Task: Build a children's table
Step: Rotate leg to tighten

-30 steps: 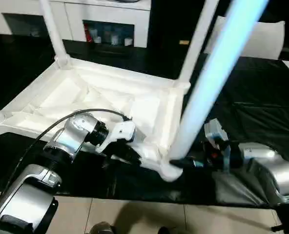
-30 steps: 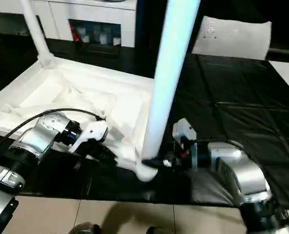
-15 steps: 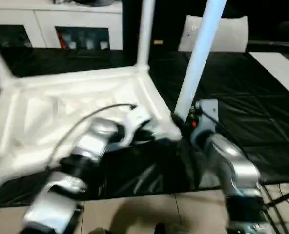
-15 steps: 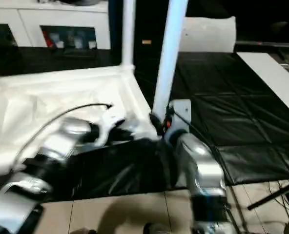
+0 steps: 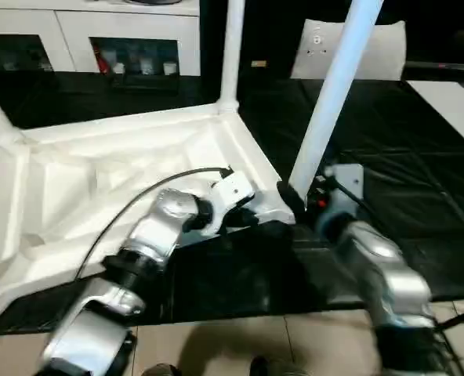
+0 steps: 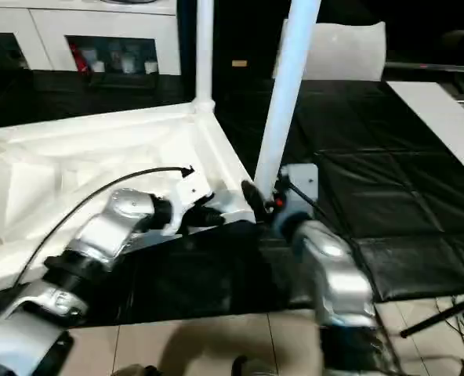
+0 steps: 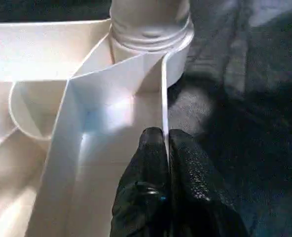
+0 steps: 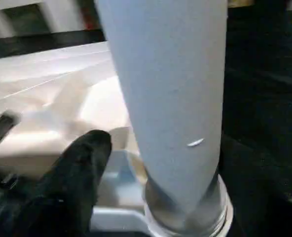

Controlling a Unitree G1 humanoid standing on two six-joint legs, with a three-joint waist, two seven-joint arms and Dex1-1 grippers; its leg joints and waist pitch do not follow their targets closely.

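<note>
The white table (image 5: 122, 180) lies upside down on a black quilted surface (image 5: 404, 149), its legs rising. White cabinets (image 5: 138, 35) line the back wall; tiled floor (image 5: 240, 345) shows below. The left claw (image 7: 165, 148) pinches the table's rim (image 7: 163, 98). I cannot tell the state of the right claw (image 5: 291, 196) beside the near leg (image 5: 334, 86).

Head stereo pair looking forward and down over both silver forearms, mid-range; shared: upturned table top (image 5: 99, 168), near leg (image 5: 334, 86), black mat (image 6: 357, 180). Left wrist cam close, along left gripper (image 7: 165, 148) at rim (image 7: 163, 98) and corner socket (image 7: 151, 34). Right wrist cam very close on same leg and socket (image 8: 185, 217), beside right gripper's finger (image 8: 72, 173).
</note>
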